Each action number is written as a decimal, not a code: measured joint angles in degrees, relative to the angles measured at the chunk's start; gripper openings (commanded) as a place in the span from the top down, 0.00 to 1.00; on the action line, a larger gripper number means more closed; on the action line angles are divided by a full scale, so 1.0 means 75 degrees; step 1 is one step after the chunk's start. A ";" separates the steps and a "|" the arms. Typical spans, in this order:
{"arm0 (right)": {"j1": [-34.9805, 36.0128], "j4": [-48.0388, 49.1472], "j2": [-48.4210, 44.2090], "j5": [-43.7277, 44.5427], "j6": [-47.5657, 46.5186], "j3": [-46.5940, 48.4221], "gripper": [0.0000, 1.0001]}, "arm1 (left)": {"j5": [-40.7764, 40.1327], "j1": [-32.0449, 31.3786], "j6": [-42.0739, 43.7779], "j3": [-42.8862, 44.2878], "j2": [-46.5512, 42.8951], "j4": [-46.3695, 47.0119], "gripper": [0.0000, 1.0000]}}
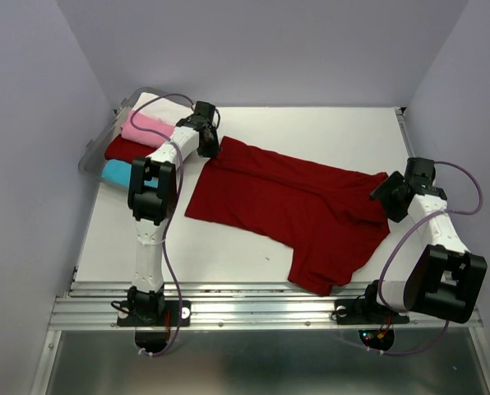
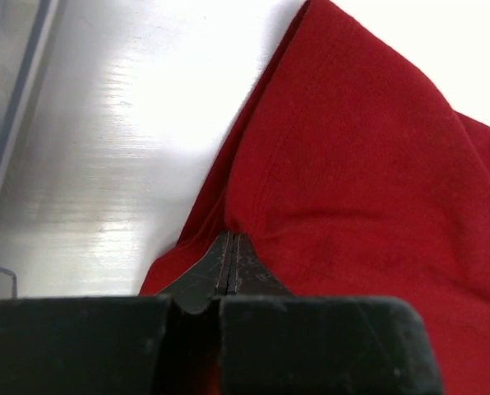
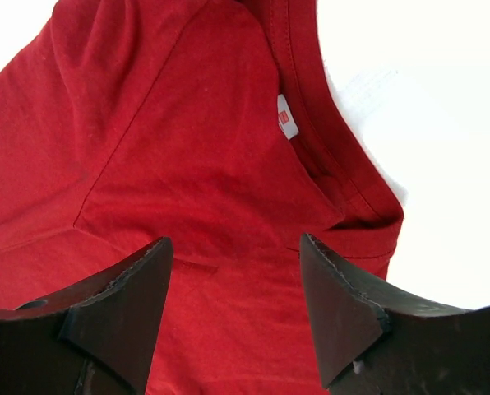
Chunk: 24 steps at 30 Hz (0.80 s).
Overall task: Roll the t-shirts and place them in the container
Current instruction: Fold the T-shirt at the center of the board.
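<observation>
Currently: dark red t-shirt [image 1: 286,206] spread on table [image 1: 327,132], long axis far-left to near-right. Left gripper [image 2: 229,251] clamped on far-left corner. Right gripper [image 3: 235,243] fingers apart, above collar end. Each arm nearest own end.

Five t-shirts were counted: one large dark red t-shirt [image 1: 294,206], one white t-shirt [image 1: 150,104], one pink t-shirt [image 1: 146,129], one smaller dark red t-shirt [image 1: 123,150] and one cyan t-shirt [image 1: 116,173]. One clear plastic bin [image 1: 87,160] and one table [image 1: 228,255] were seen. Two grippers were counted: the left gripper [image 1: 210,150] and the right gripper [image 1: 385,194].
</observation>
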 measured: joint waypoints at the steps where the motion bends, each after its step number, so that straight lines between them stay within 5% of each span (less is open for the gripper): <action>1: 0.0000 -0.0035 -0.0017 0.0003 -0.0003 0.0000 0.31 | 0.0041 0.0003 0.0009 0.0000 -0.0015 -0.0009 1.00; 24: -0.0055 -0.0379 -0.0329 -0.0268 0.0079 -0.0708 0.39 | 0.0831 0.0254 0.0117 -0.0411 -0.0985 0.0032 1.00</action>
